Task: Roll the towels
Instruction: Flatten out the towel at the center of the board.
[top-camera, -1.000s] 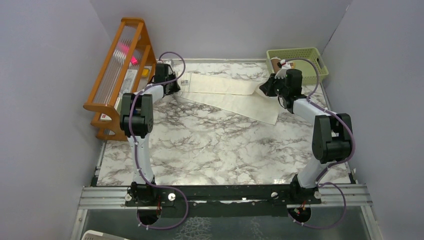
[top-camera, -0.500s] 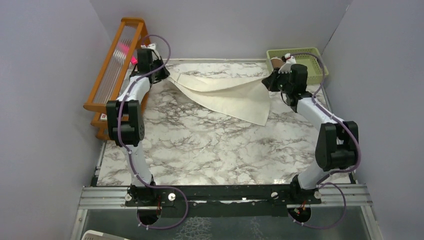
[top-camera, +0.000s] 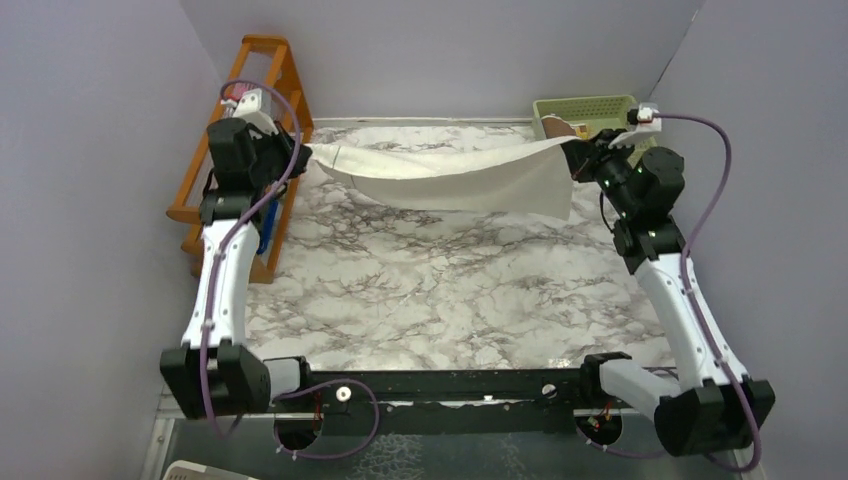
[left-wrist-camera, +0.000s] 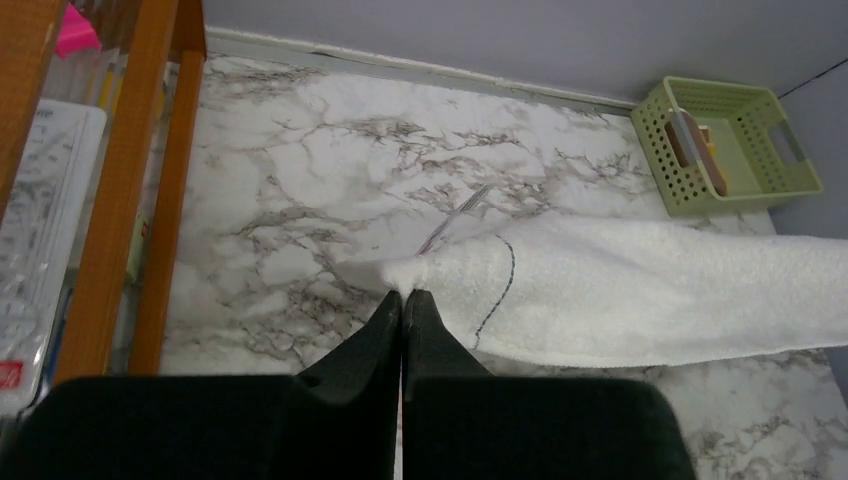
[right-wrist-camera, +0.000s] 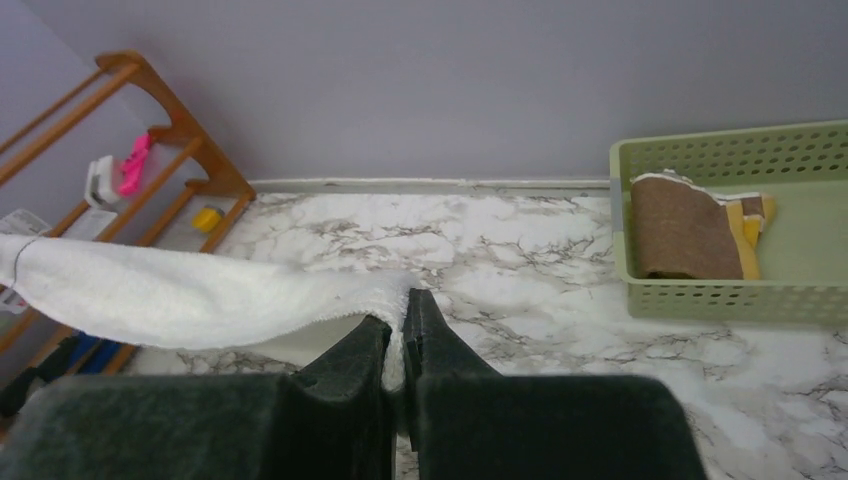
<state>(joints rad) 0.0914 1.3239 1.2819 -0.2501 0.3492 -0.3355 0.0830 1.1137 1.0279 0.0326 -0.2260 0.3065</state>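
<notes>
Marble-patterned desk (top-camera: 420, 300) is seen across centre frame, enclosed by grey walls (top-camera: 450, 50). Orange wooden rack (top-camera: 292, 88) is placed at upper left, against the left wall. A pink item (right-wrist-camera: 133, 165) and a small yellow item (right-wrist-camera: 207, 217) are seen on it in the right wrist view, and printed sheets (left-wrist-camera: 45, 190) in the left wrist view. Perforated green basket (top-camera: 590, 103) is set at upper right, in the desk's back corner.

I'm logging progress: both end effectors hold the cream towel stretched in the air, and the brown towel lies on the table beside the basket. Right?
Not quite. The brown towel lies inside the basket, not beside it; the right wrist view shows it. The rest holds: the left end effector and the right end effector hold the cream towel stretched in the air.
</notes>
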